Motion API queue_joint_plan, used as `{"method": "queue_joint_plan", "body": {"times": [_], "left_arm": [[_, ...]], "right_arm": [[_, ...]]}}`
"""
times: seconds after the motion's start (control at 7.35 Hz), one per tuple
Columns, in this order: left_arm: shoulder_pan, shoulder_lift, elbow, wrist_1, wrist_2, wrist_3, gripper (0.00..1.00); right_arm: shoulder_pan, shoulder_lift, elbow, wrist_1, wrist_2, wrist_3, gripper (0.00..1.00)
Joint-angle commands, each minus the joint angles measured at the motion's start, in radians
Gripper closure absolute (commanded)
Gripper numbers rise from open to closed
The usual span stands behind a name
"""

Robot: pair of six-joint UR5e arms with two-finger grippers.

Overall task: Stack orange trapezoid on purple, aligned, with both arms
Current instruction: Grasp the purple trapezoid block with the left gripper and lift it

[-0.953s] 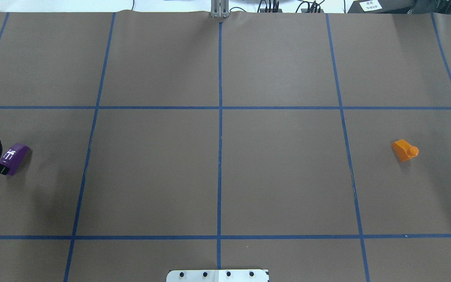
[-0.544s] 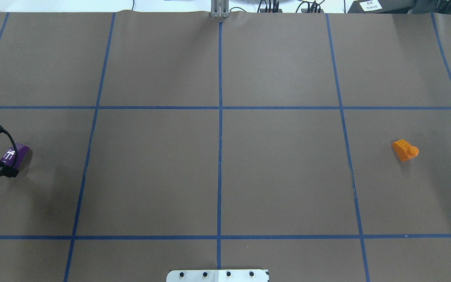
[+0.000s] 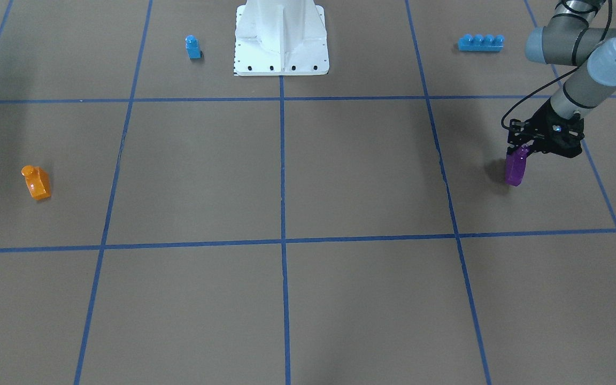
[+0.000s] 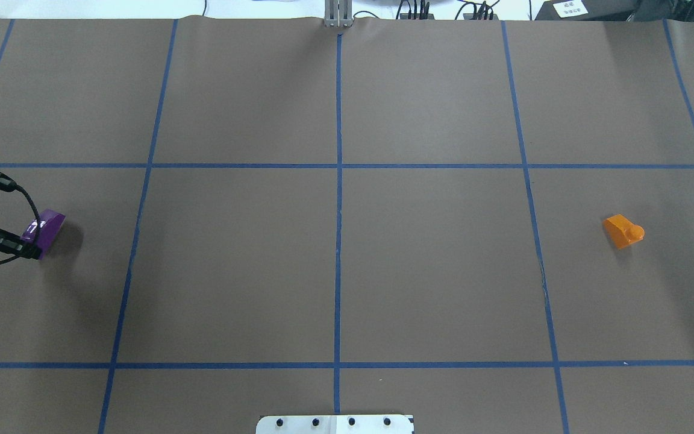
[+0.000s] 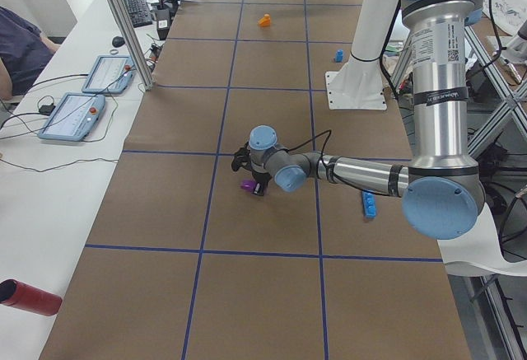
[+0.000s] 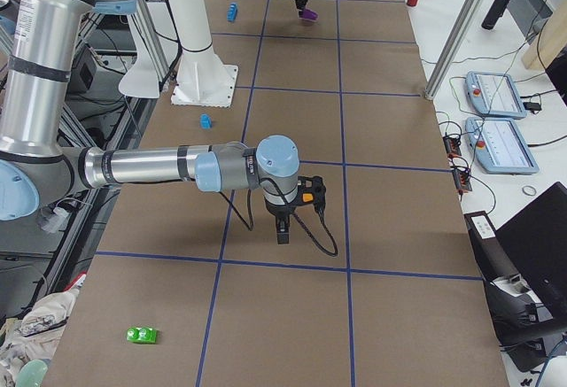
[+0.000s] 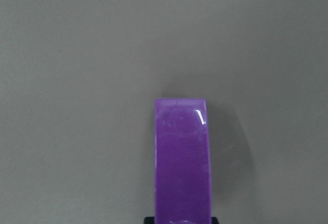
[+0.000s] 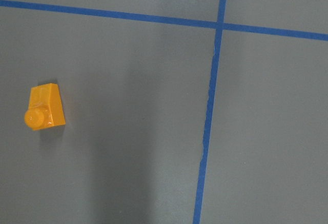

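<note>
Since 0.5 s earlier the purple (image 4: 47, 229) has shifted inward from the table's (image 4: 232, 271) left edge, clamped in the left gripper (image 3: 523, 151) and apparently lifted. The orange trapezoid (image 4: 623, 231) lies untouched near the right edge. Whether the right gripper (image 6: 282, 230) is parted cannot be told. Step in hand: carrying the base. Next: set it down stud-up, then fetch the orange.

Counter (image 4: 431, 271): brown paper cover, flat, divided into rectangular cells by blue tape lines (image 4: 338, 241).
Orange trapezoid (image 4: 623, 231): on paper, middle row, cell toward robot's right, clear of tape.
White pedestal base (image 3: 281, 37): on centre line at robot's edge.
Small blue one-stud block (image 3: 193, 47): near base, robot's right.
Long blue four-stud brick (image 3: 480, 43): well apart, robot's left.
Green block (image 6: 142, 335): far right end, alone.
</note>
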Motion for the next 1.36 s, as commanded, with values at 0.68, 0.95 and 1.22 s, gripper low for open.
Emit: {"method": "queue_joint_plan", "body": {"times": [0.68,0.95,1.22], "left_arm": [[0.309,-0.518,-0.056,0.291,0.122,-0.426,1.00],[0.442,-0.745,0.028,0.462,0.293,-0.427,1.00],[0.459,-0.879,0.192,0.463,0.342,-0.437,1.00]], "right_arm": [[0.000,0.003,0.001,0.003,0.004,-0.002,0.00],[0.000,0.003,0.001,0.003,0.004,0.000,0.00],[0.000,0.003,0.000,0.003,0.004,0.000,0.00]]}}
